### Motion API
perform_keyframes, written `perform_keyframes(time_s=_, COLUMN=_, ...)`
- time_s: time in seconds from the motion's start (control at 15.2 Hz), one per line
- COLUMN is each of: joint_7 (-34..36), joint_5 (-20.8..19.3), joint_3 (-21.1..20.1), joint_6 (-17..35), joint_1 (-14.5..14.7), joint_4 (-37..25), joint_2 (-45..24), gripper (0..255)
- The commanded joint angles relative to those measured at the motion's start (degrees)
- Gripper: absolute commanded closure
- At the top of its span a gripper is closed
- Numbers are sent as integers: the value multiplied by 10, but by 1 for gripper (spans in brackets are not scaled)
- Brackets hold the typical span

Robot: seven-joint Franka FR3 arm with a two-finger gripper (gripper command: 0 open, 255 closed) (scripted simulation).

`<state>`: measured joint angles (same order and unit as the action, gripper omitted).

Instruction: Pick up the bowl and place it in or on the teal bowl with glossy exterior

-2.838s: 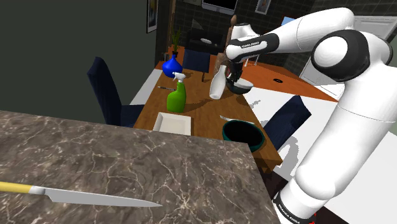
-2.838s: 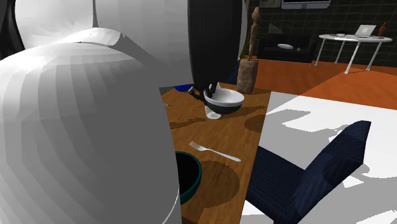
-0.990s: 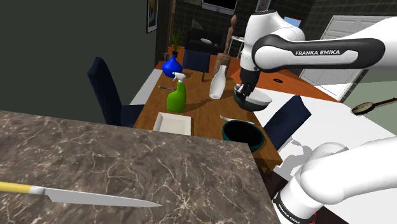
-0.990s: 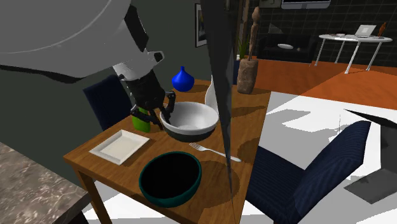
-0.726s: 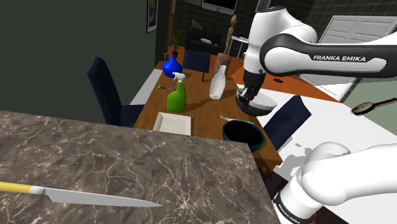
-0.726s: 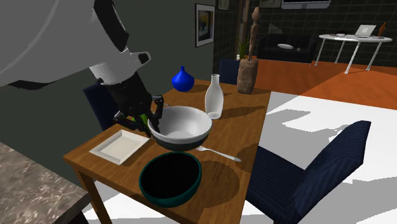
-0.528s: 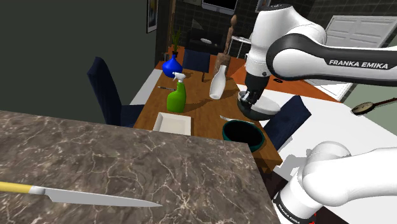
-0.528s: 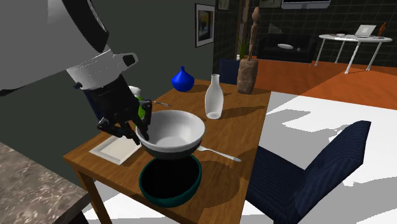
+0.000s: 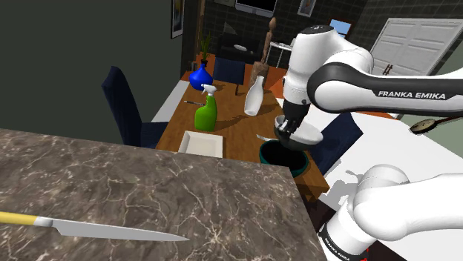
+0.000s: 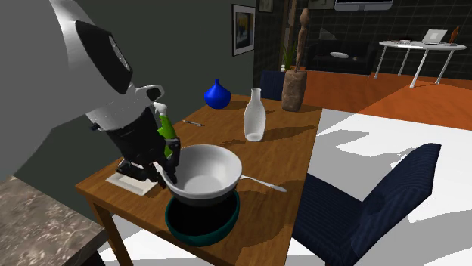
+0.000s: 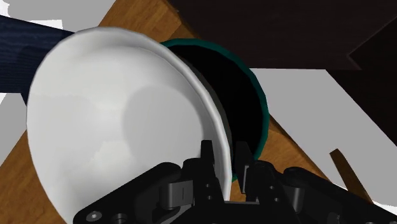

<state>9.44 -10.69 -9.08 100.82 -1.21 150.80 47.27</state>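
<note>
My gripper point(image 10: 168, 175) is shut on the rim of a white bowl point(image 10: 203, 172), one finger inside the wall and one outside. It holds the bowl just above a dark teal bowl point(image 10: 206, 223) near the wooden table's front corner; I cannot tell whether the two touch. The wrist view shows the white bowl point(image 11: 121, 127) tilted between my fingers point(image 11: 207, 154), with the teal bowl point(image 11: 259, 108) right behind it. From the shoulder view, the white bowl point(image 9: 300, 134) hangs under the gripper point(image 9: 285, 128), covering part of the teal bowl point(image 9: 294, 164).
On the wooden table point(image 9: 236, 126) stand a green spray bottle point(image 9: 206, 113), a white bottle point(image 9: 254, 98), a blue vase point(image 9: 200, 76) and a white plate point(image 9: 202, 141). A fork point(image 10: 265, 184) lies beside the bowls. Dark blue chairs point(image 10: 378, 204) flank the table. A knife point(image 9: 96, 230) rests on the marble counter.
The gripper has carried the white bowl from the middle of the table toward the near corner and lowered it over the teal bowl. The grip on the rim has stayed the same.
</note>
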Motion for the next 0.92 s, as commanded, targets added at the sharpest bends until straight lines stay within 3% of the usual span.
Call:
perform_keyframes(time_s=0.0, joint_7=4, joint_5=0, joint_3=-1, joint_6=16, joint_1=0, joint_4=15, joint_2=-1, gripper=255)
perform_keyframes(time_s=0.53, joint_7=22, joint_5=-2, joint_3=-5, joint_6=83, joint_1=1, joint_4=72, joint_2=-13, gripper=255)
perform_keyframes(time_s=0.86, joint_7=22, joint_5=-2, joint_3=-5, joint_6=83, joint_1=1, joint_4=72, joint_2=-13, gripper=255)
